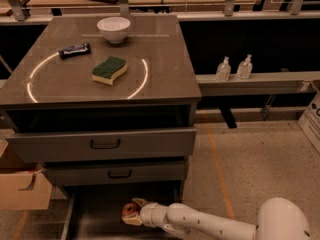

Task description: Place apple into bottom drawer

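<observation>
A grey cabinet (pixel 165 69) stands on a speckled concrete floor (pixel 260 154) crossed by an orange line (pixel 216 159). A shelf (pixel 250 84) runs right, and a cardboard box (pixel 15 191) sits left. Near and low, the gripper (pixel 132 212) clasps the apple (pixel 129 209).

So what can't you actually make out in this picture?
- Camera view, the bottom drawer: its front is cut off by the picture's lower edge.
- The apple, held in the claw over that drawer: whether it touches the drawer floor is lost in shadow.
- The top drawer: its inside is hidden under the cabinet top.
</observation>
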Available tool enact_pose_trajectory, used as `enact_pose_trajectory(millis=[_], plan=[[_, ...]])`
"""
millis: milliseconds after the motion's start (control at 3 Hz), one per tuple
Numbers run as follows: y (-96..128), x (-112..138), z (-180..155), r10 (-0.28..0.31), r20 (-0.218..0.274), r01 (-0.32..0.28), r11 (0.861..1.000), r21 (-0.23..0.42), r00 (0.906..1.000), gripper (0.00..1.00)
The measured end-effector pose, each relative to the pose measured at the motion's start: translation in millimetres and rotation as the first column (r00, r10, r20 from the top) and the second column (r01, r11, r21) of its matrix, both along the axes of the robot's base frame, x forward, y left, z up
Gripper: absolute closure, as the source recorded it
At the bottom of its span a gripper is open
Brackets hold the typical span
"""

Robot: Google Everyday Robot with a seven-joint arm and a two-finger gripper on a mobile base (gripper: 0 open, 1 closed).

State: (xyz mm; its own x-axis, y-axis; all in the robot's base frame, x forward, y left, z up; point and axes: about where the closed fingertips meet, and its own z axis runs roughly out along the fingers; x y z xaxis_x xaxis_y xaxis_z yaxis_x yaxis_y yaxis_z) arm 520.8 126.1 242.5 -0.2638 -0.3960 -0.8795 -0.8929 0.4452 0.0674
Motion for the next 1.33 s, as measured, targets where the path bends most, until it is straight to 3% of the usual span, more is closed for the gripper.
enact_pose_trajectory(millis=[333,667,1333], plan=[[1.6,17.6,-27.1,-0.016,-0.006,0.016,1.000,0.004,0.9999,1.00],[5.7,32.9,-50.1,-0.018,-0.019,0.018,1.000,-0.009,0.9997,0.86],[22.3,49.3,-74.5,0.009,-0.034,-0.010,0.999,-0.046,0.9994,0.39]])
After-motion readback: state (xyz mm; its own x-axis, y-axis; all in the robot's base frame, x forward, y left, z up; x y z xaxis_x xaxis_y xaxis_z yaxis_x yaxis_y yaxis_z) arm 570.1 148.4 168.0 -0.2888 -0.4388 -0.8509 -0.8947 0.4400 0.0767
